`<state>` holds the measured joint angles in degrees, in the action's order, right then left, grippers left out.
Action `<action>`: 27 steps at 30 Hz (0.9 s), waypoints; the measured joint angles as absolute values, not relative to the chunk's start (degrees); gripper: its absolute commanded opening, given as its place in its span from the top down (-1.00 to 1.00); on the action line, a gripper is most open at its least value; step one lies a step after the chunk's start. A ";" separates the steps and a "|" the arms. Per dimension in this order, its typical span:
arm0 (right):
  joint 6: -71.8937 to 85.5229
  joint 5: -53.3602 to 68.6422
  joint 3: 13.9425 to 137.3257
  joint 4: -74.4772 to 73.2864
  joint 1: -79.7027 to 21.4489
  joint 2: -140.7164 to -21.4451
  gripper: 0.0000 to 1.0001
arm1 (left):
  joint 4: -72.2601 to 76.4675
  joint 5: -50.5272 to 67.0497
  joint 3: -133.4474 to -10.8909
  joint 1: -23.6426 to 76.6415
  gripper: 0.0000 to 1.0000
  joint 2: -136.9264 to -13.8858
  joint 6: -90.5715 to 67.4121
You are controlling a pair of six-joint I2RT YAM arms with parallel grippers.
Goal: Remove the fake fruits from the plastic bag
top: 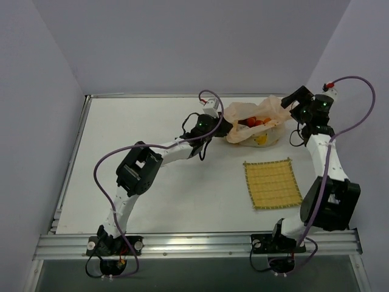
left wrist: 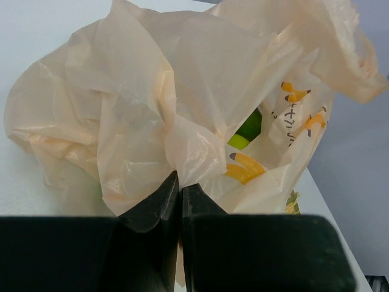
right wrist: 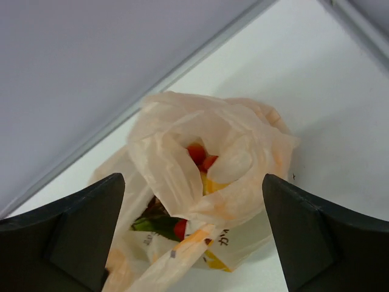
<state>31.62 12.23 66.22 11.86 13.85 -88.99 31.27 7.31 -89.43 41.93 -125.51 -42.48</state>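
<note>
Top view: plastic bag (top: 255, 129) sits far right on the bench (top: 152, 115), fake fruits (top: 255, 122) showing red in its mouth, none out; yellow mat (top: 272, 183) lies apart, nearer. Left wrist: left claw (left wrist: 180, 182) clenched on a thin fold of bag film. A hard pull may tear it or drag the whole bag. Right wrist: right claw (right wrist: 191, 182) released, spread wide over the mouth. Closing here likely pinches film at most, not fruit; once gripped, a glossy round fruit may squirt free and roll.
</note>
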 measured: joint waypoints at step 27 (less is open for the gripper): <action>21.10 12.82 65.93 4.95 0.27 -97.43 1.00 | 31.14 6.13 -90.74 41.93 0.95 -125.49 -42.28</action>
